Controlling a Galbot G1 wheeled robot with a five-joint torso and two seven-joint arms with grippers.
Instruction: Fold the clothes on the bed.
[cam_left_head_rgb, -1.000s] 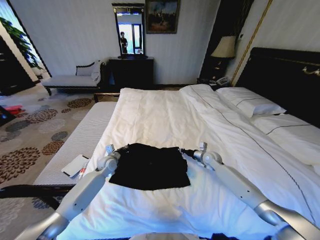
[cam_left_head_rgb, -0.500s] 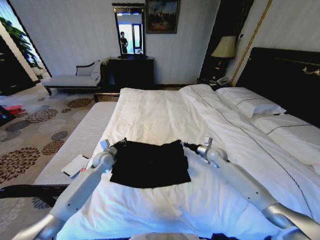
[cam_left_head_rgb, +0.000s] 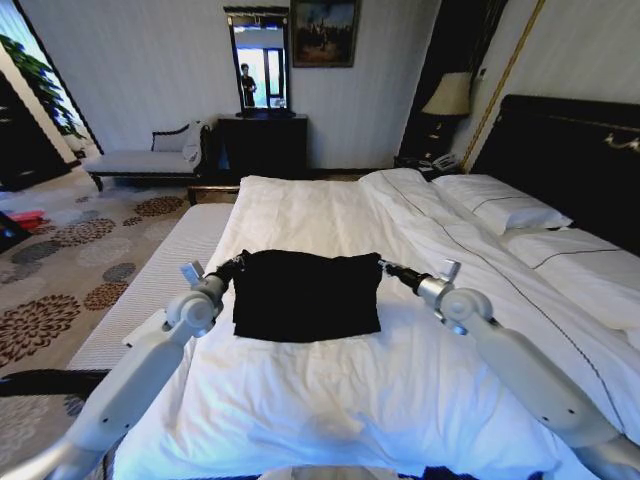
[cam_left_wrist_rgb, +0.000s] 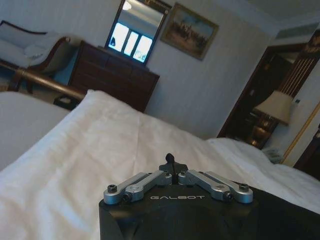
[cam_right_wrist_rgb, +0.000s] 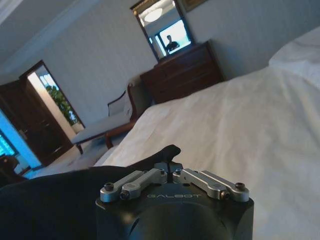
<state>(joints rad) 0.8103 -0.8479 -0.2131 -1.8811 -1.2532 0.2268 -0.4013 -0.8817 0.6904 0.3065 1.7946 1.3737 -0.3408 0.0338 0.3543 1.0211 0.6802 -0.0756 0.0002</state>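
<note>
Since a second ago both arms have lifted the black T-shirt (cam_left_head_rgb: 307, 295) up off the bed (cam_left_head_rgb: 330, 215), stretched crosswise between my left hand (cam_left_head_rgb: 236, 266) and right hand (cam_left_head_rgb: 386, 267), each pinched shut on a far corner.

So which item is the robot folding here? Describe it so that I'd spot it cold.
On the big bed with the white duvet, look near its foot end, between the left gripper and right gripper. The black T-shirt hangs there above the bed, pinched at each top corner, the only dark patch against the white bedding.
</note>
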